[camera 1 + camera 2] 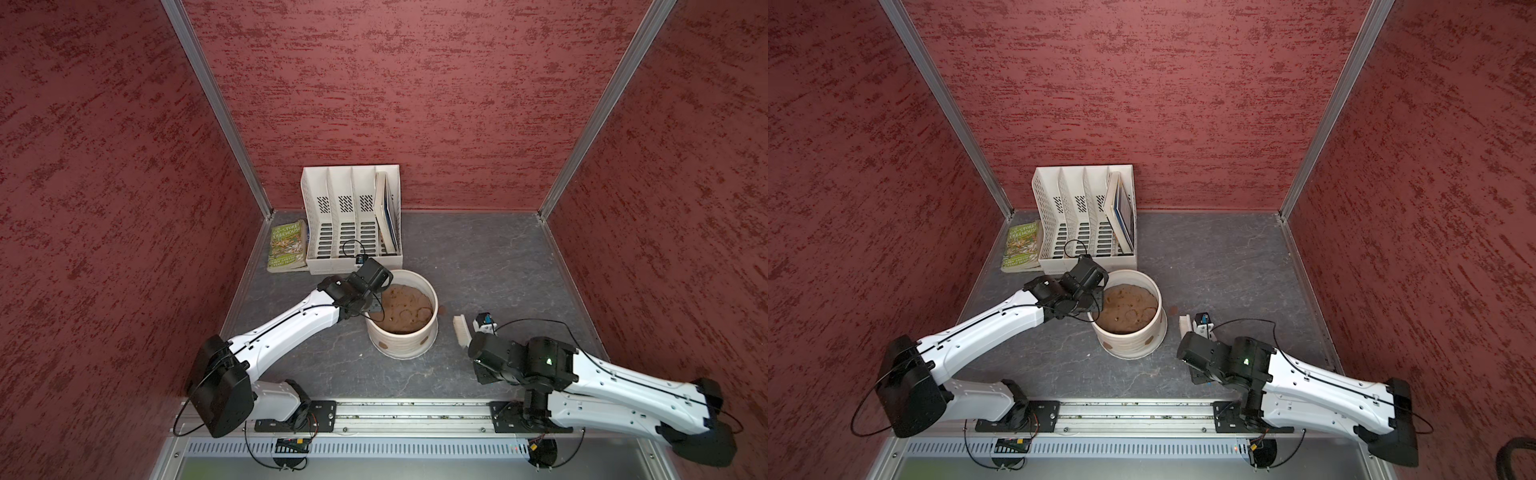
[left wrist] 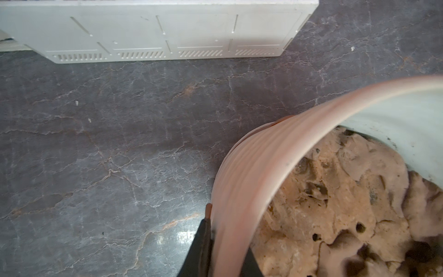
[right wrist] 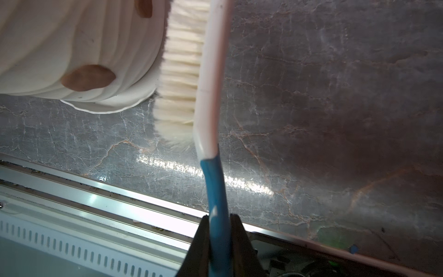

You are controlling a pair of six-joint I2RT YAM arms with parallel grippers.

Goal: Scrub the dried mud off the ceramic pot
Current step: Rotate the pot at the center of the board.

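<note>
In both top views the ceramic pot (image 1: 401,347) stands upright about the middle of the table (image 1: 498,257), filled with a lumpy soil mound (image 1: 405,309). With so much soil it is probably heavy and will not slide easily. The wall is stiff, but it may chip under a hard knock. The left gripper (image 1: 371,311) is at the rim, on the side toward the left edge. The dried mud (image 1: 424,341) shows as small brown patches low on the wall, facing the front edge. The right gripper (image 1: 470,348) holds a brush (image 1: 459,330) just beside the pot, on its right-edge side. A white file organiser (image 1: 353,220) and a green book (image 1: 289,245) stand near the back left corner, apart from the pot, and seem not to block the work.

In the left wrist view the left gripper pinches the rim (image 2: 299,134), one finger outside and one inside. This looks a good place to steady the pot.

In the right wrist view the right gripper is pressed together on the blue handle (image 3: 217,191). The bristles (image 3: 179,72) are turned to the wall, just beside the flared foot (image 3: 107,108); whether they touch it cannot be told. This foot may keep the bristles off the lowest patches.
</note>
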